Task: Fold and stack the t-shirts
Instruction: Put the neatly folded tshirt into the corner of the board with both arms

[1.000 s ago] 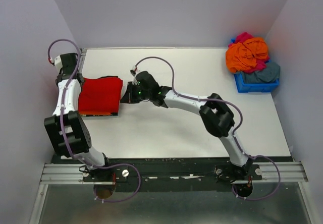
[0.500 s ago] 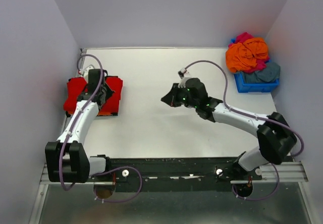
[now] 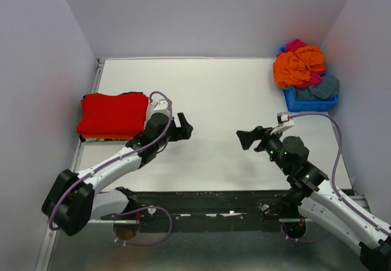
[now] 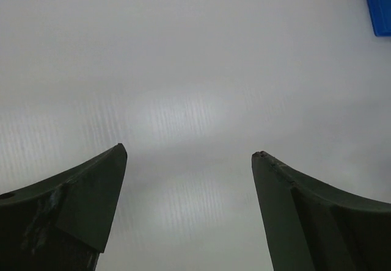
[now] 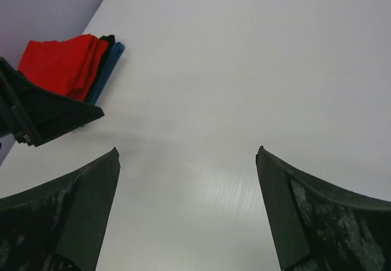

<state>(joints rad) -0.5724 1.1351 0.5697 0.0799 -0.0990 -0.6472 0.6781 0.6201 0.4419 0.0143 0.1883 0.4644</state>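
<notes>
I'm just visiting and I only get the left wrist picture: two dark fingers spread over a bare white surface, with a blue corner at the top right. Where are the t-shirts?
Observer: A folded red t-shirt lies at the left edge of the table, to the left of the left fingers.
Operator: Is it lying there alone?
Observer: No. The right wrist view shows dark folded layers, black and blue, underneath it.
Operator: And that blue corner?
Observer: It is a blue bin in the far right corner, heaped with crumpled t-shirts, and an orange one is on top.
</notes>
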